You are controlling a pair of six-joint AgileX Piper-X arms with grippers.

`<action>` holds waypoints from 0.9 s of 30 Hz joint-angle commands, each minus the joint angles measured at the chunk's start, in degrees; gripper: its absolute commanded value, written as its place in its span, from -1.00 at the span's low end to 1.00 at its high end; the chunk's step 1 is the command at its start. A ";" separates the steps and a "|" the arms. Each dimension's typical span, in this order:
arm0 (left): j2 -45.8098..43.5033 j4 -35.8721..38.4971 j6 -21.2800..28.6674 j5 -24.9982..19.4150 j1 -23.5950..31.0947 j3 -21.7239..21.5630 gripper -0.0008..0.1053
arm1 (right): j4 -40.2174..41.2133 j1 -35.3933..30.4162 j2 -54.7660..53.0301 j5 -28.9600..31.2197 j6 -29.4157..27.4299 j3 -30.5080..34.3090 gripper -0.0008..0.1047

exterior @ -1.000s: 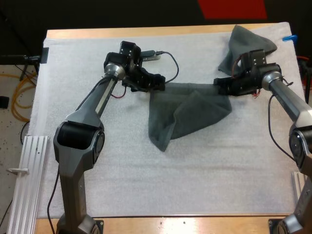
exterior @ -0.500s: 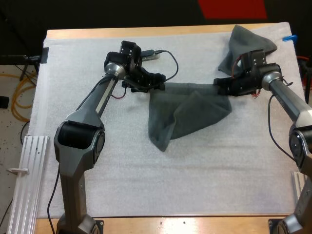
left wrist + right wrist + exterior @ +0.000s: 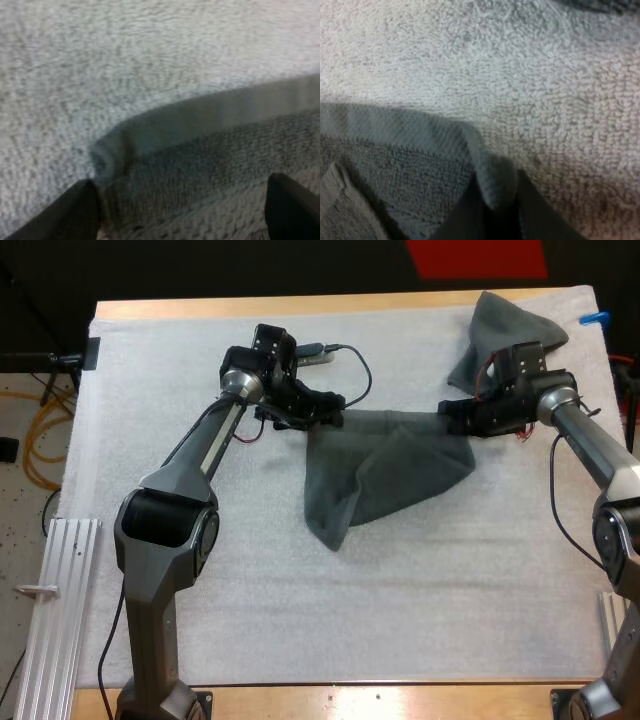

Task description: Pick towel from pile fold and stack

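Worktop (image 3: 300, 306): wooden; its bare edge runs along the top of the frame, beyond the mat.
Mat (image 3: 400, 590): white, covering nearly all of the worktop.
Flat towel (image 3: 380, 475): dark grey-green, in the centre of the frame, with its upper edge stretched between the two hands and a flap folded up towards that edge.
Crumpled towel (image 3: 500, 325): heaped on the mat at upper right, behind the right hand.
Rail (image 3: 50, 610): metal, at lower left beside the worktop.
Left hand (image 3: 325, 410): at the flat towel's upper left corner; its fingers (image 3: 75, 212) stand apart with the hem lying between them.
Right hand (image 3: 452, 418): at the upper right corner, with its fingers (image 3: 465, 215) clamped on that corner.
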 commanded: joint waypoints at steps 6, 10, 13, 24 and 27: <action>0.30 0.24 -0.60 5.06 -0.46 -0.03 0.30 | 1.47 0.20 0.81 -0.91 -0.68 0.34 -0.99; 0.30 -0.17 -0.60 7.27 -0.46 -0.03 0.30 | 1.47 0.20 0.81 -0.91 -0.68 0.34 -0.99; 0.30 -0.16 -0.69 8.64 -0.49 -0.03 0.26 | 1.47 0.20 0.81 -0.91 -0.68 0.34 -0.99; 0.30 0.34 -1.50 3.23 -2.57 -0.03 0.26 | 1.47 0.43 0.81 -0.91 -0.68 0.34 -0.99; 0.30 0.34 -1.43 0.72 -3.13 -0.03 0.24 | 1.47 0.56 0.81 -0.91 -0.68 0.34 -0.99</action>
